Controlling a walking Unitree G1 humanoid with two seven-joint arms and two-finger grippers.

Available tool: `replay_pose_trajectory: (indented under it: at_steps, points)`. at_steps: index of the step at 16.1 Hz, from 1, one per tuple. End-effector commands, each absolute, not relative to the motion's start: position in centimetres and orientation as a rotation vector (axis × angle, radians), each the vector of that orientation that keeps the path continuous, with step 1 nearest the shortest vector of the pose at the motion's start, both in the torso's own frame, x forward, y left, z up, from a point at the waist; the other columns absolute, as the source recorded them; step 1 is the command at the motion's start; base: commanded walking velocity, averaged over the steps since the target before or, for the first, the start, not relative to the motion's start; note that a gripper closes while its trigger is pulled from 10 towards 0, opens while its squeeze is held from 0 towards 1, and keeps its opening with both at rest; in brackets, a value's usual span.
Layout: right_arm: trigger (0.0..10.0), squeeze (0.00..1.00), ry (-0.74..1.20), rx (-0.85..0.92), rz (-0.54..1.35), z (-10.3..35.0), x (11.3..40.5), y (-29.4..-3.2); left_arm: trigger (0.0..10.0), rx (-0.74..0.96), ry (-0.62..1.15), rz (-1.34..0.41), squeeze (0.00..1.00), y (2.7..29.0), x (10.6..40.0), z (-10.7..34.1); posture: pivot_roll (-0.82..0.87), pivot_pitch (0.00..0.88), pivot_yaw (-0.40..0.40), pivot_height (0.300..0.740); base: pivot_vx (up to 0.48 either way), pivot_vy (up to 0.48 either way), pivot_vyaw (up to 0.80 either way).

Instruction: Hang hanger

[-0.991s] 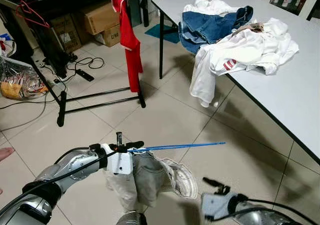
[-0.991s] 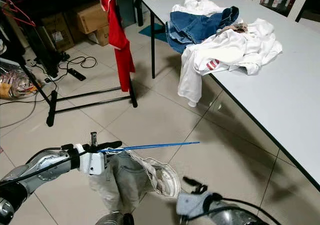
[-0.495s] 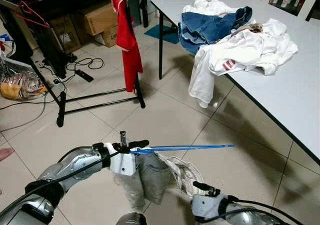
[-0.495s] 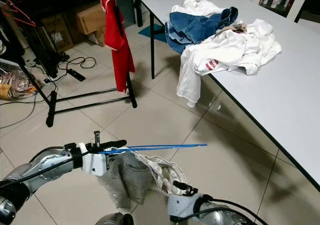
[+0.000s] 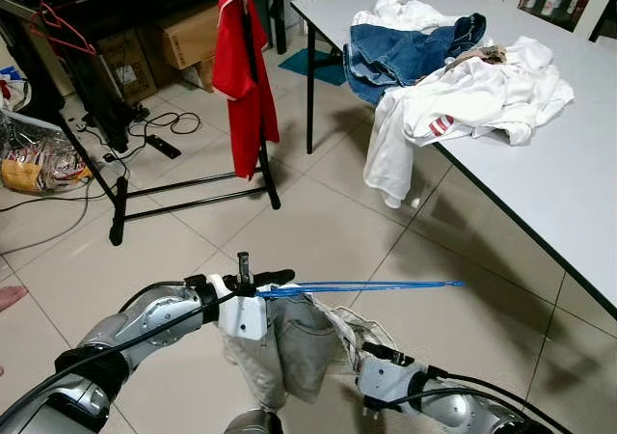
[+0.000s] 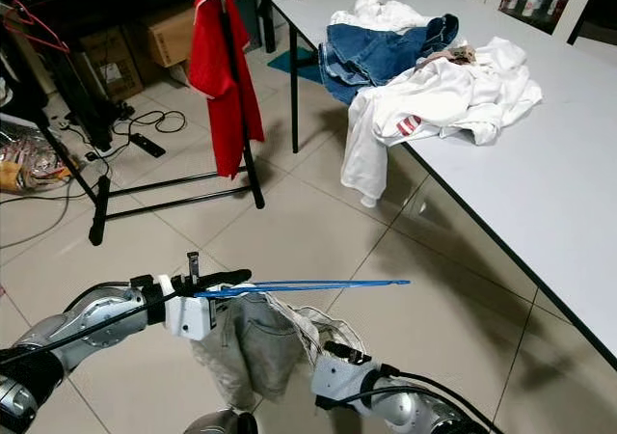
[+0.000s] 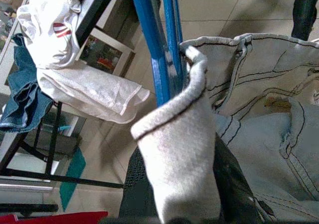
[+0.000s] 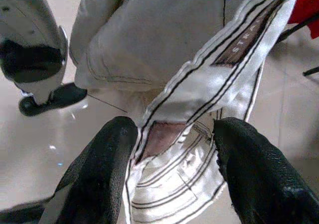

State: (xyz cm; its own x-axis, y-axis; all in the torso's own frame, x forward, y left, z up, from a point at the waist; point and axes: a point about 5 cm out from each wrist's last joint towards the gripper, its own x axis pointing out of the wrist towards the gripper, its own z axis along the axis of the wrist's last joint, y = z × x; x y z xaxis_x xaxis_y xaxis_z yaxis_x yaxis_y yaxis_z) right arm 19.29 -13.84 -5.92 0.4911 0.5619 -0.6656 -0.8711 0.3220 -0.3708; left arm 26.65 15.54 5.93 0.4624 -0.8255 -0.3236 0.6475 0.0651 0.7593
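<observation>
Hanger-wise, the thin blue plastic hanger (image 5: 362,285) was clamped in the left gripper (image 5: 258,282), its long axis running level out to the right, with pale grey denim shorts (image 5: 284,347) drooping under it. The right gripper (image 8: 174,149) sat just below, fingers (image 8: 107,157) spread around the waistband. The black clothes rack (image 5: 253,87) stood well ahead of the left gripper, which looked like the nearer arm.

Home room: clothes rack (image 5: 246,87), laundry table (image 5: 569,174)

Blue hanger (image 5: 366,285) glossy plastic; grey trousers (image 5: 289,342) matt cloth; floor (image 5: 318,222) glossy tile.
</observation>
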Motion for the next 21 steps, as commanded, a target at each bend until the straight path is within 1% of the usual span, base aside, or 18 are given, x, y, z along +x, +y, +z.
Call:
replay_pose_trajectory:
  at_steps: [1, 3, 4, 5, 6, 7, 8, 13, 15, 18, 19, 20, 21]
  points:
    - [10.0, 0.0, 0.48, -0.743, 0.978, -5.9, 19.5, -13.7, 0.0, 1.004, -0.293, -1.099, 0.0, 15.2, 27.5, 7.4, 0.08, 0.0, 0.065, 0.74, 0.0, 0.0, 0.0]
    - [10.0, 0.0, 0.498, -0.633, 1.01, -5.9, 19.1, -12.7, 0.0, 1.001, -0.291, -1.103, 0.0, 15.2, 27.4, 7.3, 0.07, 0.0, 0.068, 0.74, 0.0, 0.0, 0.0]
    - [10.0, 0.0, 0.507, -0.605, 1.019, -5.9, 19.0, -12.6, 0.0, 1.001, -0.291, -1.104, 0.0, 15.1, 27.4, 7.3, 0.07, 0.0, 0.068, 0.74, 0.0, 0.0, 0.0]
    - [8.5, 0.0, 0.513, -0.577, 1.019, -5.9, 19.0, -12.5, 0.0, 1.0, -0.29, -1.105, 0.0, 15.1, 27.4, 7.3, 0.07, 0.0, 0.068, 0.74, 0.0, 0.0, 0.0]
    - [8.3, 0.0, 0.515, -0.553, 1.013, -5.9, 19.0, -12.4, 0.0, 0.999, -0.29, -1.105, 0.0, 15.1, 27.4, 7.3, 0.07, 0.0, 0.07, 0.74, 0.0, 0.0, 0.0]
    - [9.6, 0.0, 0.516, -0.542, 1.005, -5.8, 19.0, -12.4, 0.0, 0.998, -0.29, -1.104, 0.0, 15.1, 27.4, 7.3, 0.07, 0.0, 0.07, 0.74, 0.0, 0.0, 0.0]
    - [10.0, 0.0, 0.515, -0.508, 0.985, -5.7, 19.3, -12.2, 0.0, 0.996, -0.288, -1.105, 0.0, 15.0, 27.4, 7.2, 0.07, 0.0, 0.07, 0.74, 0.0, 0.0, 0.0]
    - [10.0, 0.0, 0.548, -0.43, 0.924, -5.5, 20.2, -11.9, 0.0, 0.99, -0.29, -1.105, 0.0, 14.7, 27.5, 7.2, 0.07, 0.0, 0.071, 0.74, 0.0, 0.0, 0.0]
    - [10.0, 0.0, 0.626, -0.397, 0.901, -5.9, 20.2, -12.0, 0.0, 0.987, -0.29, -1.103, 0.0, 14.6, 27.5, 7.2, 0.07, 0.0, 0.073, 0.74, 0.0, 0.0, 0.0]
    - [10.0, 0.0, 0.702, -0.394, 0.868, -6.4, 20.0, -12.3, 0.0, 0.988, -0.288, -1.104, 0.0, 14.6, 27.5, 7.1, 0.07, 0.0, 0.073, 0.74, 0.0, 0.0, 0.0]
    - [10.0, 0.0, 0.75, -0.359, 0.802, -6.7, 19.9, -12.6, 0.0, 0.989, -0.289, -1.104, 0.0, 14.5, 27.6, 7.1, 0.07, 0.0, 0.076, 0.74, 0.0, 0.0, 0.0]
    - [10.0, 0.0, 0.768, -0.333, 0.775, -6.8, 19.9, -12.6, 0.0, 0.989, -0.289, -1.104, 0.0, 14.5, 27.6, 7.1, 0.07, 0.0, 0.076, 0.74, 0.0, 0.0, 0.0]
    - [10.0, 0.0, 0.792, -0.269, 0.71, -6.8, 20.2, -12.8, 0.0, 0.989, -0.291, -1.105, 0.0, 14.4, 27.6, 7.2, 0.06, 0.0, 0.078, 0.74, 0.0, 0.0, 0.0]
